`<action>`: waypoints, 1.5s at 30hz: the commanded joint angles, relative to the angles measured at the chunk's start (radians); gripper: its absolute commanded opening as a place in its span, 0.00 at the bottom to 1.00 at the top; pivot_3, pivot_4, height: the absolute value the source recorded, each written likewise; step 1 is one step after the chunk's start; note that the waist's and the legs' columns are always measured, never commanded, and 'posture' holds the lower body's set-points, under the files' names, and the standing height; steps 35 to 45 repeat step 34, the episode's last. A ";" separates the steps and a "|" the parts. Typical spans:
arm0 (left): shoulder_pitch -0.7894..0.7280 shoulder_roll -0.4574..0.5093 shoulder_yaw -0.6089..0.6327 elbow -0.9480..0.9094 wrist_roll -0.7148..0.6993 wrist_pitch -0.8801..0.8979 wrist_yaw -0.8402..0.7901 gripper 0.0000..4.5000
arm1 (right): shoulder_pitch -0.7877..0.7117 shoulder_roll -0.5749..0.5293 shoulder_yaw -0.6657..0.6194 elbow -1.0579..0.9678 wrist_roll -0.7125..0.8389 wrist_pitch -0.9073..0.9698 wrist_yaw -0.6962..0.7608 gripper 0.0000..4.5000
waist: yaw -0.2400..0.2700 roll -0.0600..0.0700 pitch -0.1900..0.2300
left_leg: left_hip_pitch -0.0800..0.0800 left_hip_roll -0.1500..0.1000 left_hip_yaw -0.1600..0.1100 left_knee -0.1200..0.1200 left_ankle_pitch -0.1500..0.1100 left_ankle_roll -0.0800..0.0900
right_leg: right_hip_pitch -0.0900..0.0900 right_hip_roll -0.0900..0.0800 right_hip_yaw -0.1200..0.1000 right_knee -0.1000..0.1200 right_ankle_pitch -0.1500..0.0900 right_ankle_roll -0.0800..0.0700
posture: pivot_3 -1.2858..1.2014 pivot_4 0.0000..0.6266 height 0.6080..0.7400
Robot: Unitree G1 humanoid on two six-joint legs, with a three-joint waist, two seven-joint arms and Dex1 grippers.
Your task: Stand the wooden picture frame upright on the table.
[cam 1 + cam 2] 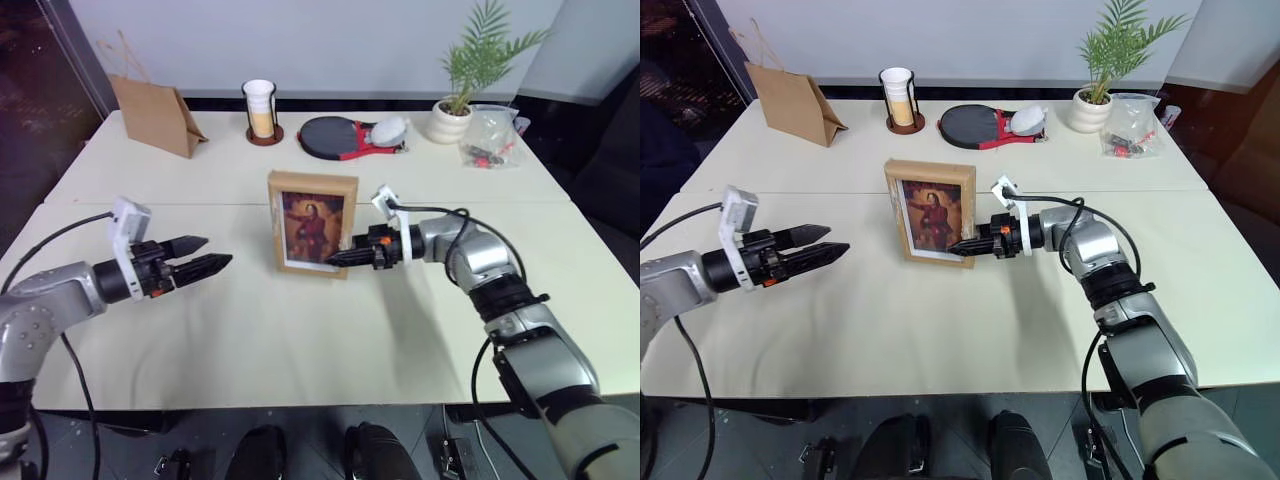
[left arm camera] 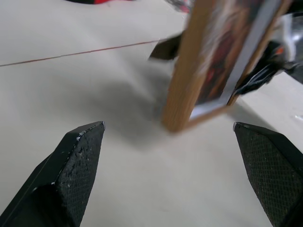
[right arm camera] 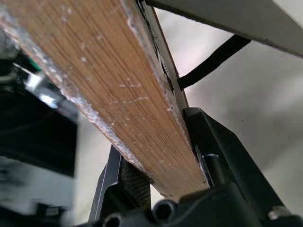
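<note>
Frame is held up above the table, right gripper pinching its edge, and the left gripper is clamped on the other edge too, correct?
Not quite. The left gripper is open and apart from the wooden picture frame, as the left eye view shows. The right gripper does pinch its edge, holding it above the table.

I see the picture frame [image 3: 118,90] as pale, matt wood with visible grain and small scuffs. The table [image 1: 300,330] looks smooth, matt cream. My left gripper's fingers [image 2: 75,165] are black, finely textured plastic.

the wooden picture frame [image 1: 312,222] is held up over mid-table [image 1: 300,340]; left gripper [image 1: 205,256] to its left, right gripper [image 1: 340,256] at its right edge
</note>
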 commanded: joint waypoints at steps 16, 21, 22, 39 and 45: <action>0.000 0.005 0.025 -0.069 0.063 0.011 -0.070 1.00 | -0.058 0.019 -0.071 0.211 -0.199 -0.132 0.109 0.99 | 0.003 0.000 0.000 | -0.001 0.000 0.003 0.001 0.000 0.000 | -0.002 0.002 0.001 0.002 0.000 0.000 | 0.52 0.24 1.00; 0.006 0.022 0.022 -0.070 0.095 -0.003 -0.122 1.00 | 0.095 -0.132 -0.117 -0.149 -0.189 -0.074 0.067 0.99 | 0.008 0.000 0.000 | -0.001 -0.001 0.003 0.001 0.000 0.000 | -0.002 0.002 0.000 0.001 0.000 0.000 | 0.52 0.24 1.00; 0.004 0.022 0.025 -0.066 0.099 -0.005 -0.129 1.00 | 0.134 -0.172 -0.141 -0.252 -0.165 -0.034 0.065 0.99 | 0.007 0.000 0.000 | -0.001 -0.001 0.003 0.001 0.000 0.000 | -0.002 0.002 0.000 0.001 0.000 0.000 | 0.52 0.24 1.00; 0.048 0.083 0.020 -0.072 0.201 -0.060 -0.248 1.00 | 0.410 -0.460 -0.381 -1.014 0.013 0.281 -0.112 0.99 | 0.004 0.001 0.000 | 0.002 0.001 0.003 0.001 0.000 0.000 | -0.001 0.004 0.001 0.002 0.000 0.000 | 0.52 0.24 1.00; 0.048 0.083 0.020 -0.072 0.201 -0.060 -0.248 1.00 | 0.410 -0.460 -0.381 -1.014 0.013 0.281 -0.112 0.99 | 0.004 0.001 0.000 | 0.002 0.001 0.003 0.001 0.000 0.000 | -0.001 0.004 0.001 0.002 0.000 0.000 | 0.52 0.24 1.00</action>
